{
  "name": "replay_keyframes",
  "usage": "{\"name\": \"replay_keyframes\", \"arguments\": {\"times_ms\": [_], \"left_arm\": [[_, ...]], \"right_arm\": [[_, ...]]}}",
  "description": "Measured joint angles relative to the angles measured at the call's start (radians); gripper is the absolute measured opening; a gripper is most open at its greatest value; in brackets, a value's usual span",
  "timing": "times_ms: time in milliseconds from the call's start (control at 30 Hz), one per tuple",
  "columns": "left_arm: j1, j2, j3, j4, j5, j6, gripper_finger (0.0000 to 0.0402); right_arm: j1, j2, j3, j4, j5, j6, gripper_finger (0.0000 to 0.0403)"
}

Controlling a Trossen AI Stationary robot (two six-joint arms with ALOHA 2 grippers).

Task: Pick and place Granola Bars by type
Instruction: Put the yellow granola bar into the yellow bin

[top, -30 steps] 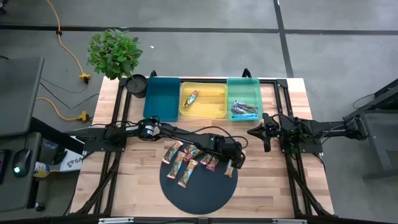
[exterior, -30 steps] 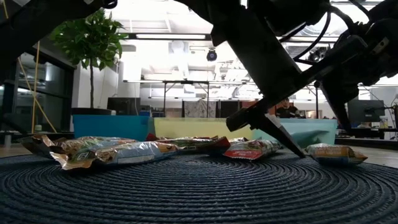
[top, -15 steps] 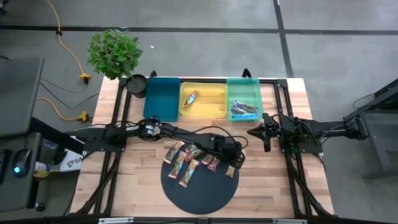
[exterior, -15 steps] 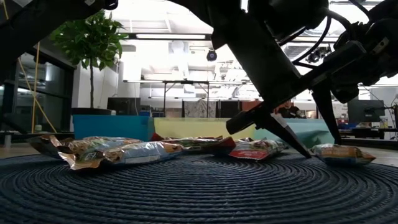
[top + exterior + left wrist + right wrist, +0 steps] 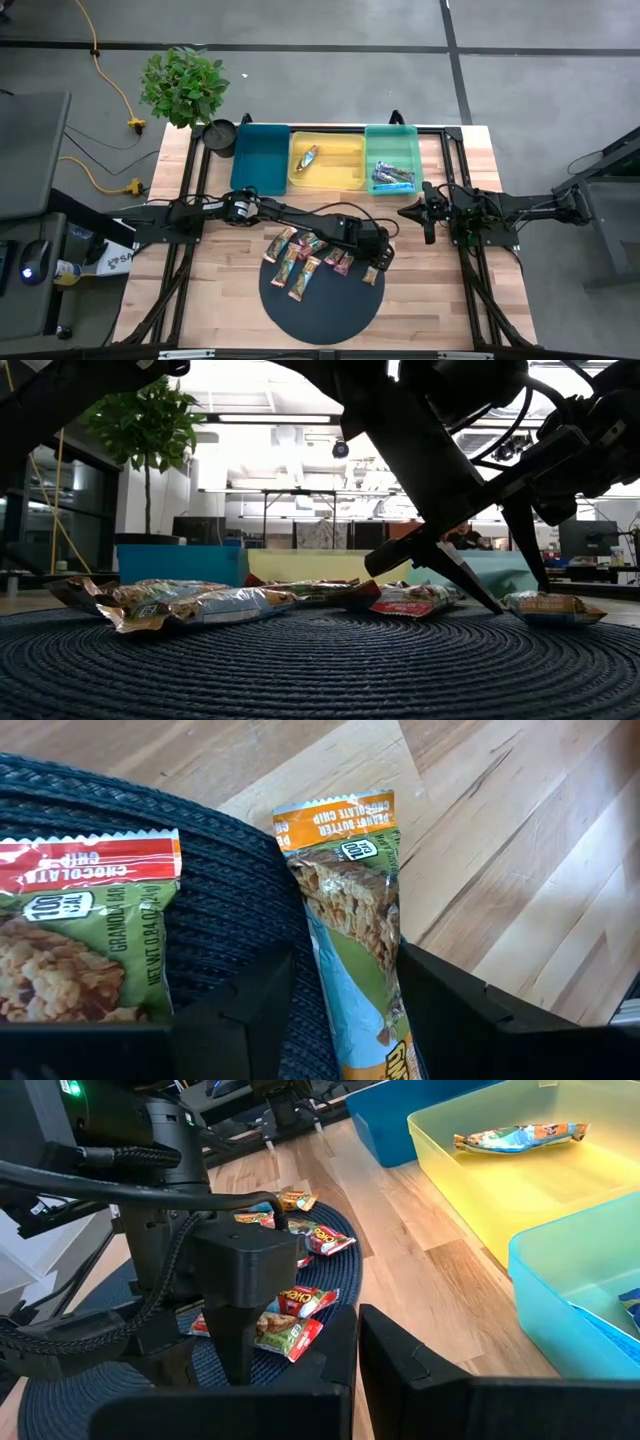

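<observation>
Lowered over the right edge of the dark round woven mat (image 5: 322, 300), my left end effector (image 5: 374, 266) straddles an orange-topped peanut butter chip granola bar (image 5: 350, 910), one finger on either side of it. The fingers (image 5: 445, 1010) stand apart with the bar lying between them, its far end reaching off the mat onto the wooden bench (image 5: 420, 300); the wrapper lies flat on the mat and I have no squeeze on it. In the low view the finger tips come down to the mat just beside that bar (image 5: 553, 608).

Next to it on the mat lies a red-topped chocolate chip granola bar (image 5: 85, 935), and further left a cluster of other bars (image 5: 300, 258) spreads over the mat's upper part.

My right end effector (image 5: 427, 222) waits above the bench to the right of the mat, near the trays, its two fingers closed together with no gap and nothing in them.

Along the back of the bench stand three trays side by side: a dark blue tray (image 5: 260, 160), a yellow tray (image 5: 345, 175) holding one orange-ended bar (image 5: 306, 158), and a light teal tray (image 5: 392, 140) holding blue-purple bars (image 5: 393, 177). A potted plant (image 5: 185, 88) stands at the bench's back left corner.
</observation>
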Motion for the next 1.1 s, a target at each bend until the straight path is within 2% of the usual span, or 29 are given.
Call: {"name": "replay_keyframes", "arguments": {"times_ms": [300,733,1100], "left_arm": [[0.0,0.0,0.0,0.005,0.02,0.0,0.0173],[0.0,0.001,0.0,0.027,0.06,0.02,0.0067],[0.0,0.003,-0.001,0.068,0.089,0.042,0.0053]], "right_arm": [[0.0,0.0,0.0,0.0,0.0,0.0,0.0],[0.0,0.0,0.0,0.0,0.0,0.0,0.0],[0.0,0.0,0.0,0.0,0.0,0.0,0.0]]}}
